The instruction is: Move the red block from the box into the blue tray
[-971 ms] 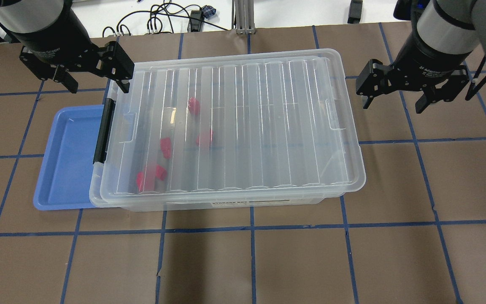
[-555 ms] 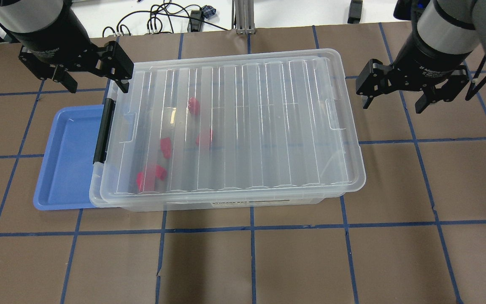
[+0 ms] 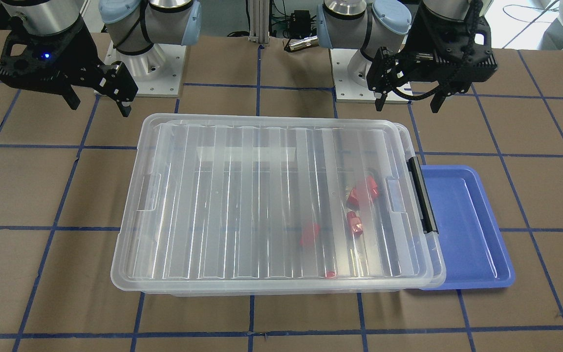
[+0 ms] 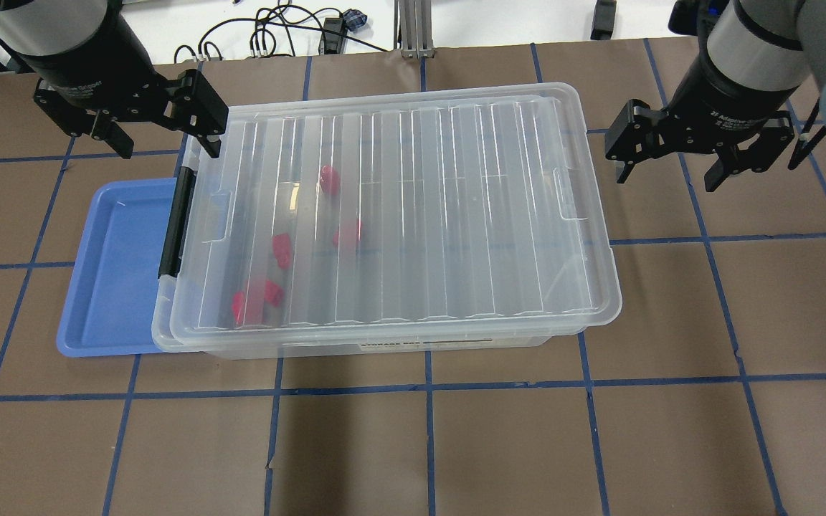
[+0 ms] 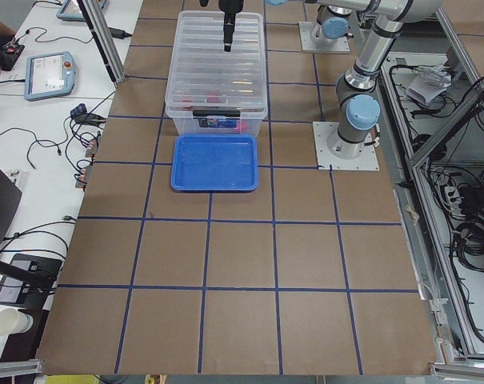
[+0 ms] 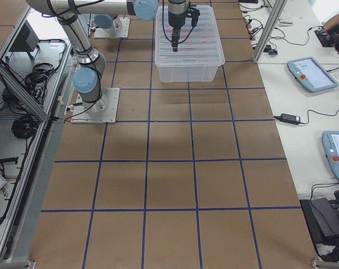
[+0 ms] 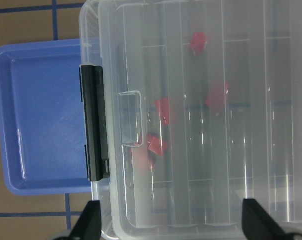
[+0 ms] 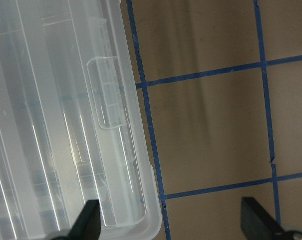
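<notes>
The left tool and right tool hang open by the short ends of the big clear plastic box; a flat blue plastic tray sits just beside its latch end.

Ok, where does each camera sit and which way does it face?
Front-facing: across the table, facing the robot; bases, left gripper, right gripper.
Overhead: behind the robot, down onto the box; both grippers.
Exterior left: table end by the blue tray; left arm nearer.
Exterior right: opposite end; right arm nearer.
Left wrist: down on latch, tray; own fingertips.
Right wrist: down on box's other end; fingertips.
Shared: both wrists see the box.
</notes>
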